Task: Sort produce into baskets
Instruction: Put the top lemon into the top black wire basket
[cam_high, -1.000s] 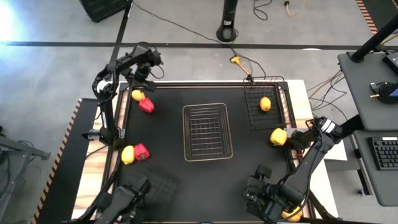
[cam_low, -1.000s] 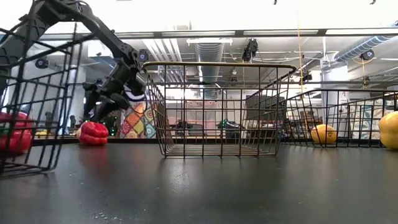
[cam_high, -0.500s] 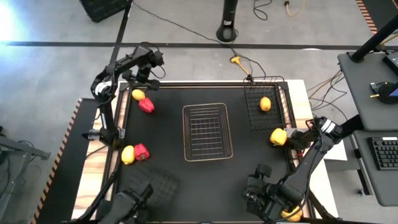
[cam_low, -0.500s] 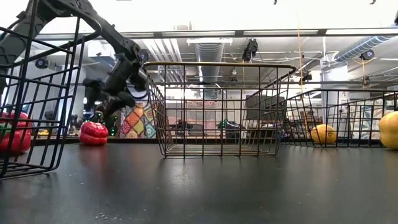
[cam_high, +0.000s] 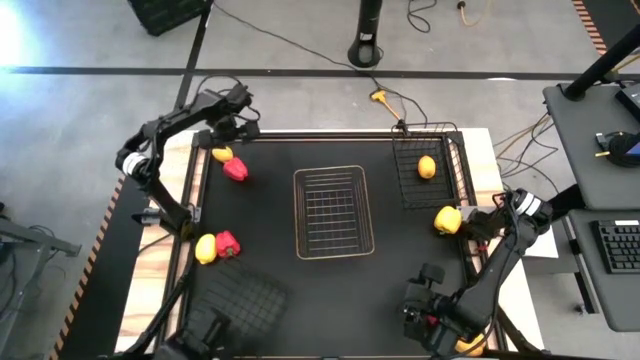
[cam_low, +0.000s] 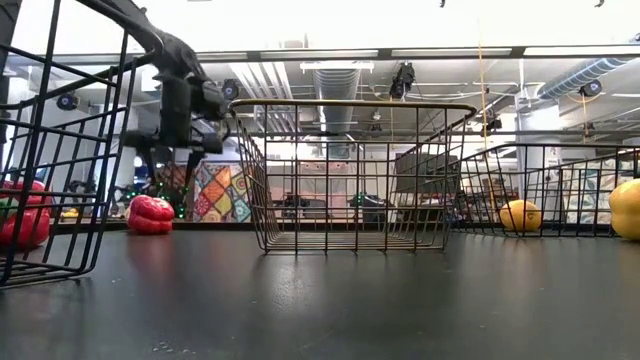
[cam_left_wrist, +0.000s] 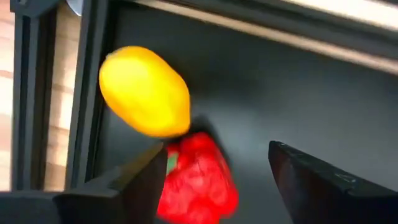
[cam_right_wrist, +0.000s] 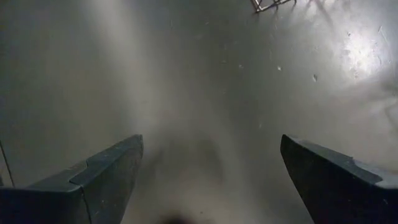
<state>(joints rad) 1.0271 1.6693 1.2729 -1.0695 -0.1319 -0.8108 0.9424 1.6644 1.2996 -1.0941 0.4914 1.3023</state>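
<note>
A pale rectangular wire-mesh basket (cam_high: 333, 211) sits mid-surface on the black surface (cam_high: 400, 260). Far-left of it, the left end effector (cam_high: 229, 126) hovers over a yellow lemon (cam_high: 221, 154) touching a red bell pepper (cam_high: 235, 170). Left of the basket lie another lemon (cam_high: 206, 248) and pepper (cam_high: 228, 243). Far-right, a black wire basket (cam_high: 426, 165) holds a lemon (cam_high: 427, 167).

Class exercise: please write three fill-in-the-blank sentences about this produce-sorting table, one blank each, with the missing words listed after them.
1. The pale wire basket at the table's middle holds ____ produce.
2. The one fruit inside the black basket at the far right is a ____.
3. The left gripper hangs above a lemon that lies beside a ____ pepper.

Missing words: no; lemon; red
</note>
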